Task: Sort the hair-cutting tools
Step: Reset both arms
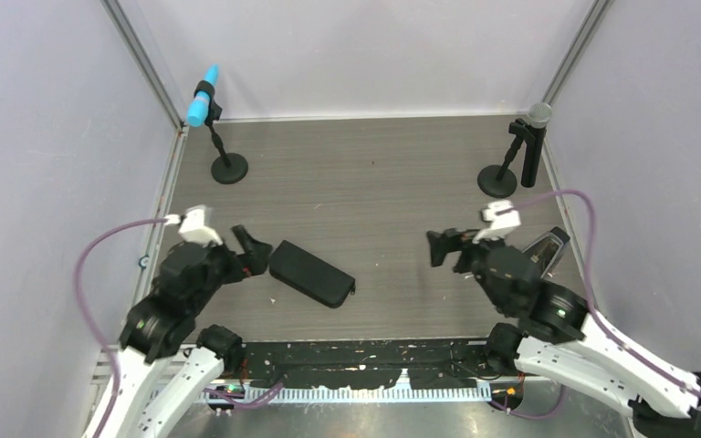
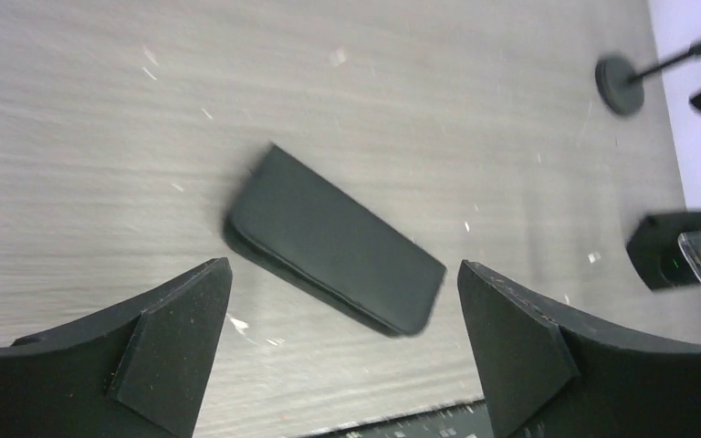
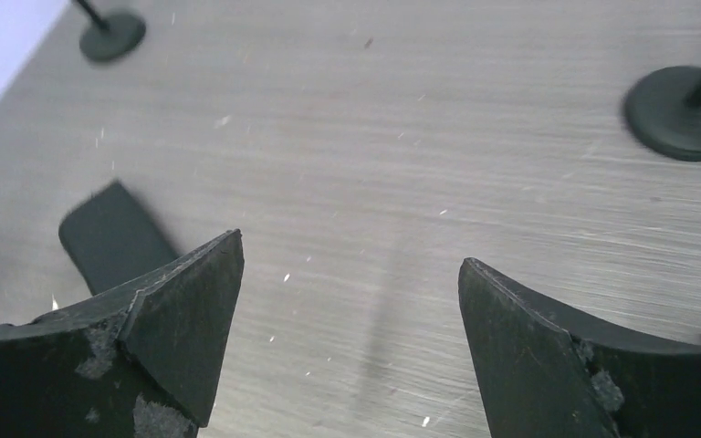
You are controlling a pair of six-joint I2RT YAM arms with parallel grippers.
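The hair-cutting tools are out of view in every frame. A flat black zip case (image 1: 310,274) lies closed on the wood-grain table (image 1: 374,173), left of the middle. My left gripper (image 1: 254,250) hovers just left of the case, open with nothing between its fingers. In the left wrist view the case (image 2: 329,239) lies ahead of the wide-apart left gripper (image 2: 343,266). My right gripper (image 1: 443,248) stands open and empty to the right of the middle, apart from the case. In the right wrist view the right gripper (image 3: 350,251) frames bare table, and one corner of the case (image 3: 109,235) shows behind the left finger.
A microphone with a blue head (image 1: 205,96) stands on a round black base (image 1: 229,169) at the back left. A grey-headed microphone (image 1: 537,114) with its base (image 1: 496,181) stands at the back right. A small black device with a clear top (image 1: 548,246) sits at the right edge.
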